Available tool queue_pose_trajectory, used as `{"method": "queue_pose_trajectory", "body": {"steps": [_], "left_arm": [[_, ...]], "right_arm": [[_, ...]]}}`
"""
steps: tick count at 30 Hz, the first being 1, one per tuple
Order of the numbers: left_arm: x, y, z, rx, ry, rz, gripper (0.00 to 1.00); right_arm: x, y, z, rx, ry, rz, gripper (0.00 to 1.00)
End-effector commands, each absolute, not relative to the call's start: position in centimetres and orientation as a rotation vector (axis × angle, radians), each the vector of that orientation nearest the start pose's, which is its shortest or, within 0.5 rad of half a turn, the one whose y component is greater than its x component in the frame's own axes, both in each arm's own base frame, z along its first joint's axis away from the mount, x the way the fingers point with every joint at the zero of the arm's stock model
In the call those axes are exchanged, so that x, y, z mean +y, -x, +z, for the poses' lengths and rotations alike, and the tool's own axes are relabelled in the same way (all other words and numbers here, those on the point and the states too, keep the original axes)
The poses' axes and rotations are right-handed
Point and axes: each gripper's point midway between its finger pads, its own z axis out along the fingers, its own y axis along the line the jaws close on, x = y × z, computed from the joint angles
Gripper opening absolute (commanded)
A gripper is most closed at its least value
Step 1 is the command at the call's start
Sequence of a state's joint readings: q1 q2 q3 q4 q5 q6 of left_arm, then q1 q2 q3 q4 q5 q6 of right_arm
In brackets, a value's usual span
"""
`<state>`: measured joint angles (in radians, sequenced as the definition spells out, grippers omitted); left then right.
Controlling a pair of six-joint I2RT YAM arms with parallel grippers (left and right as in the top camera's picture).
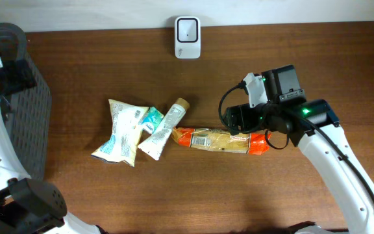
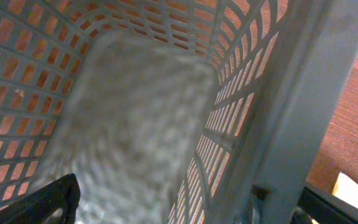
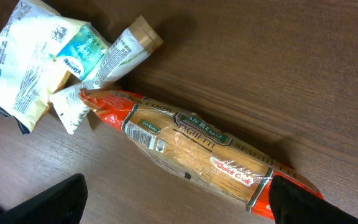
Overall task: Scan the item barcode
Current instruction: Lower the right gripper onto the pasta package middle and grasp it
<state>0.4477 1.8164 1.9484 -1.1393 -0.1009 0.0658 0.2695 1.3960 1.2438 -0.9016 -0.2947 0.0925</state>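
Over the right end of the spaghetti pack [image 3: 194,152], I'm holding the right gripper [image 3: 178,202] with jaws spread, one finger over it and the other off to its side, nothing pinched yet. The jaws are lined up more along its length than across its width. The pack is lying flat mid-table, left tip touching the tube [image 1: 164,130], near the pouch [image 1: 123,130]. The scanner [image 1: 187,28] is sitting at the table's [image 1: 291,58] far edge, so I'm expecting a lift-and-carry. The left gripper [image 2: 185,208] is hanging spread and empty over the basket [image 2: 241,93] at the left edge, likely parked clear.

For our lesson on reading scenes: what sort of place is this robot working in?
Probably a mock shop checkout: a small white scanner unit, packaged goods such as a spaghetti packet and a snack bag, and a grey plastic basket.
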Motion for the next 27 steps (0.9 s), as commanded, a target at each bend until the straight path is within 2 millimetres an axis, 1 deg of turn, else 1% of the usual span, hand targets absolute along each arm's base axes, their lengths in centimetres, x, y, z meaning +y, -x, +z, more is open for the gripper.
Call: {"method": "queue_pose_trajectory", "body": {"steps": [1, 14, 15, 17, 20, 24, 27], "left_arm": [[21.2, -39.8, 25.2, 2.549, 0.55, 0.307, 0.99], [21.2, -39.8, 25.2, 2.549, 0.55, 0.307, 0.99], [21.2, -39.8, 25.2, 2.549, 0.55, 0.307, 0.99], [21.2, -39.8, 25.2, 2.549, 0.55, 0.307, 0.99], [21.2, -39.8, 25.2, 2.549, 0.55, 0.307, 0.99], [21.2, -39.7, 25.2, 2.55, 0.55, 0.307, 0.99], [21.2, -39.8, 25.2, 2.55, 0.55, 0.307, 0.99]], "right_arm": [[14.0, -32.1, 19.5, 2.598, 0.353, 0.49, 0.93], [14.0, -32.1, 19.6, 2.596, 0.353, 0.493, 0.93], [14.3, -32.0, 19.7, 2.595, 0.36, 0.517, 0.99], [14.8, -31.4, 19.7, 2.604, 0.374, 0.571, 0.99], [14.8, -30.9, 19.4, 2.627, 0.374, 0.579, 0.99], [14.8, -30.9, 19.4, 2.628, 0.373, 0.579, 0.98], [15.1, -31.3, 19.8, 2.601, 0.375, 0.596, 0.99]]}}
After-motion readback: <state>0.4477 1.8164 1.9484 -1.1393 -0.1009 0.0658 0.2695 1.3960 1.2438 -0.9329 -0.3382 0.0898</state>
